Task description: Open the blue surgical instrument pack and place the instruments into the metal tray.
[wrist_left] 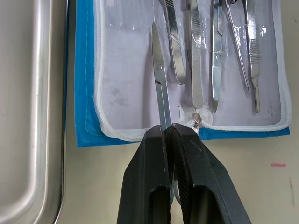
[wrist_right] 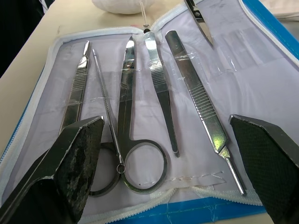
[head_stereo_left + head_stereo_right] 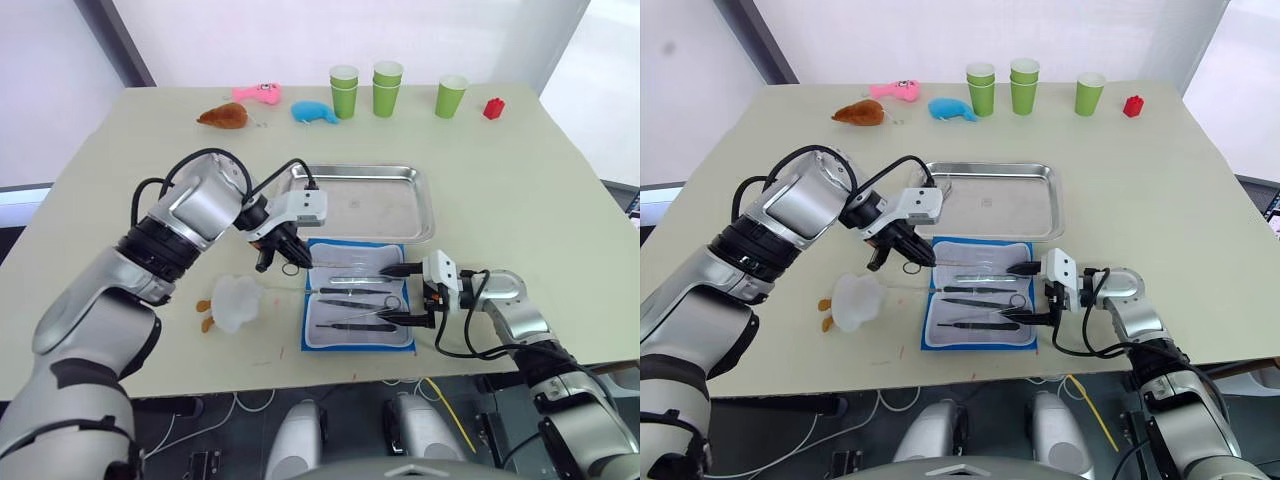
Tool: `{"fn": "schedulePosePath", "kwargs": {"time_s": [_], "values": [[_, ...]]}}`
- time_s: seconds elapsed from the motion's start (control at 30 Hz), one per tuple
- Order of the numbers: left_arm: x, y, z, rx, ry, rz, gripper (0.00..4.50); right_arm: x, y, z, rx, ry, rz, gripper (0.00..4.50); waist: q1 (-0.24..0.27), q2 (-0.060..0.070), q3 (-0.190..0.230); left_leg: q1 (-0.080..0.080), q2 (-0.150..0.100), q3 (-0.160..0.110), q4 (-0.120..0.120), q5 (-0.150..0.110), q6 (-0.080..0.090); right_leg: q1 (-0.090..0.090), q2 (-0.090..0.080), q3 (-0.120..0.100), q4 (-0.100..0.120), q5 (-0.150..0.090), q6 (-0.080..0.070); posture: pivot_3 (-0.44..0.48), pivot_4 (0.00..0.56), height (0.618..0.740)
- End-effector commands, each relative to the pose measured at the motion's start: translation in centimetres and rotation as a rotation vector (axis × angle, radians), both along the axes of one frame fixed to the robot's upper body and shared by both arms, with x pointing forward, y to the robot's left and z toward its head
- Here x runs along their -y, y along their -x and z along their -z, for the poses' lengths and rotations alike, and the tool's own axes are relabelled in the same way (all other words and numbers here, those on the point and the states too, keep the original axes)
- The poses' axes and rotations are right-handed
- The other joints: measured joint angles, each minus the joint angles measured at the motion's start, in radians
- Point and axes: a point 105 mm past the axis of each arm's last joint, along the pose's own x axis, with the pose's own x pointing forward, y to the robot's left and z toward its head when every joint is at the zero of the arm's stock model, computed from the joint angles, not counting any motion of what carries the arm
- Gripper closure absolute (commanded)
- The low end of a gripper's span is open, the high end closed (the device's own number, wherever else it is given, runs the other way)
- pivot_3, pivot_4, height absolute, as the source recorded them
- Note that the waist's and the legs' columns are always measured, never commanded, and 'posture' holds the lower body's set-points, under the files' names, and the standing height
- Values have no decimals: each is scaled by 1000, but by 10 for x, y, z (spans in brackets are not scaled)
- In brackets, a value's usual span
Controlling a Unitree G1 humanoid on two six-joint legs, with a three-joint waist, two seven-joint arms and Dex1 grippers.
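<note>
The blue surgical instrument pack (image 3: pixel 360 247) lies open in front of the metal tray (image 3: pixel 370 205), pale lining up. Several silver instruments rest in it: ring-handled scissors (image 2: pixel 126 107), tweezers (image 2: pixel 159 84), a flat handle (image 2: pixel 198 100) and a thin probe (image 2: pixel 105 98). My left gripper (image 1: pixel 170 135) is shut on another pair of scissors (image 1: pixel 160 93) at the pack's left edge, with the blade pointing over the lining. My right gripper (image 3: pixel 405 295) stands open at the pack's right edge, its fingers (image 2: pixel 79 154) wide apart on either side of the instruments' handles.
A white plush toy (image 3: pixel 235 303) lies just left of the pack. Along the far edge stand green cups (image 3: pixel 387 87), a red block (image 3: pixel 494 108), a blue whale toy (image 3: pixel 313 112), a pink toy (image 3: pixel 258 93) and a brown toy (image 3: pixel 224 117). The table's front edge is close in front of the pack.
</note>
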Motion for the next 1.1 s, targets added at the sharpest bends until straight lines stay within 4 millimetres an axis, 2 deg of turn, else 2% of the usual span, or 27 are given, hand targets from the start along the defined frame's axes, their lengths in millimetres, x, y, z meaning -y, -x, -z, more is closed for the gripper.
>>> {"fn": "schedulePosePath", "kwargs": {"time_s": [0.03, 0.4, 0.63, 0.97, 1.1], "values": [[0, 6, -11, 0, 30, 54, 4481, 6, 16, 51, -173, 133, 24, 0, 0, 0, 0, 0, 0, 0, 0, 0, 0, 0, 0, 0, 0, 0, 0, 0, 150, 740], [-17, 4, -8, 22, 13, 35, 4481, 7, 16, 51, -170, 134, 21, 0, 0, -2, -1, 0, 0, 0, 0, 0, 0, 0, 0, 1, 0, 0, 0, 0, 150, 740], [-22, 0, -19, 38, 56, -7, 4481, 7, 17, 51, -170, 132, 20, 0, 0, -3, -2, 0, 0, 0, 0, 0, 0, 0, 0, 0, 0, 0, 0, 0, 150, 740], [4, -22, -49, 67, 343, -217, 4481, 9, 18, 51, -173, 134, 18, 0, 1, -3, -2, 0, 0, 0, 0, 0, 0, 0, 0, 0, 0, 0, 0, 0, 150, 740], [18, -42, -58, 119, 470, -371, 4481, 9, 18, 51, -174, 135, 17, 0, 3, -4, -2, 0, 0, -1, 0, 0, 0, 0, 0, 0, 0, 0, 0, 0, 150, 740]]}}
